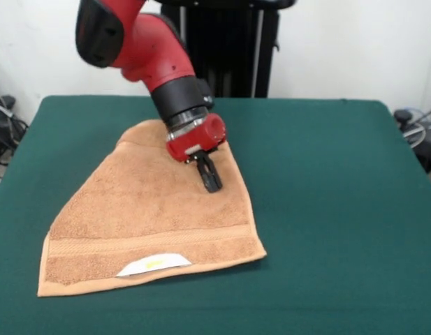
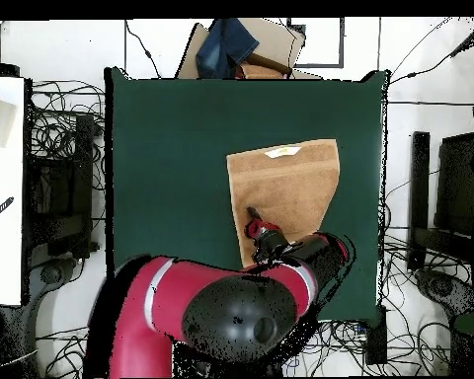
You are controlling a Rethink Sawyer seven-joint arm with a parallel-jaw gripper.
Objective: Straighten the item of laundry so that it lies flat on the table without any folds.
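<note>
The orange-tan towel (image 1: pixel 149 209) lies on the green table (image 1: pixel 327 195), left of centre in the front view. Its near hem with the white label (image 1: pixel 156 264) lies flat. Its far left side runs as a long slanted edge, so one corner looks folded in. My gripper (image 1: pixel 210 181) points down over the towel's right part, a little inside the right edge, with its tips at the cloth. Its black fingers stand together, and no cloth shows pinched or lifted between them. In the overhead view the towel (image 2: pixel 290 188) lies right of centre, with the gripper (image 2: pixel 251 212) at its left edge.
The black pedestal (image 1: pixel 225 49) stands behind the table's far edge. In the overhead view a cardboard box with blue cloth (image 2: pixel 243 47) sits beyond the table's top edge, and cables (image 2: pixel 68 148) lie along its sides. Wide green surface surrounds the towel.
</note>
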